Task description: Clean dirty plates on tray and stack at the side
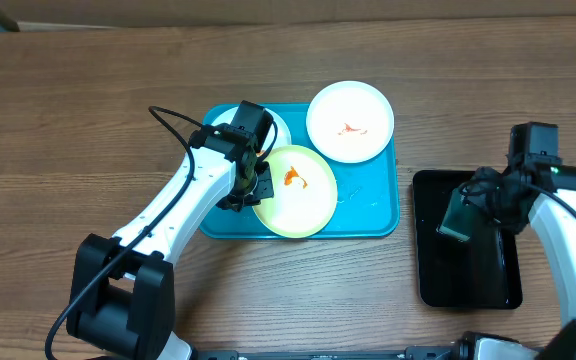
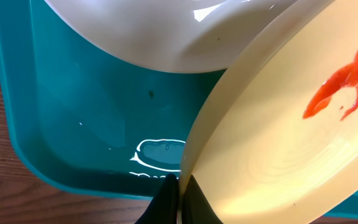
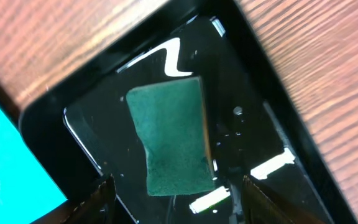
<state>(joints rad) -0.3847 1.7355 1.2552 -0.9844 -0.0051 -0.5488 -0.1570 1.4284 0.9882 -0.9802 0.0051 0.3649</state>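
Note:
The turquoise tray (image 1: 373, 218) holds three plates. A white plate (image 1: 349, 121) with an orange smear lies on its far right corner. The pale yellow-green plate (image 1: 298, 195), also smeared orange, lies at the front middle. My left gripper (image 1: 256, 186) is shut on its left rim, as the left wrist view shows with the gripper (image 2: 180, 186) on the plate (image 2: 278, 137). The second white plate (image 1: 276, 125) lies behind it, mostly hidden by the arm, and also shows in the left wrist view (image 2: 166, 31). My right gripper (image 3: 178, 199) is open just above a green sponge (image 3: 173, 137).
A black tray (image 1: 468, 290) stands to the right of the turquoise tray, and the sponge (image 1: 458, 215) lies in its wet far half. The tray's turquoise floor (image 2: 73, 93) shows a small puddle. Bare wooden table surrounds both trays.

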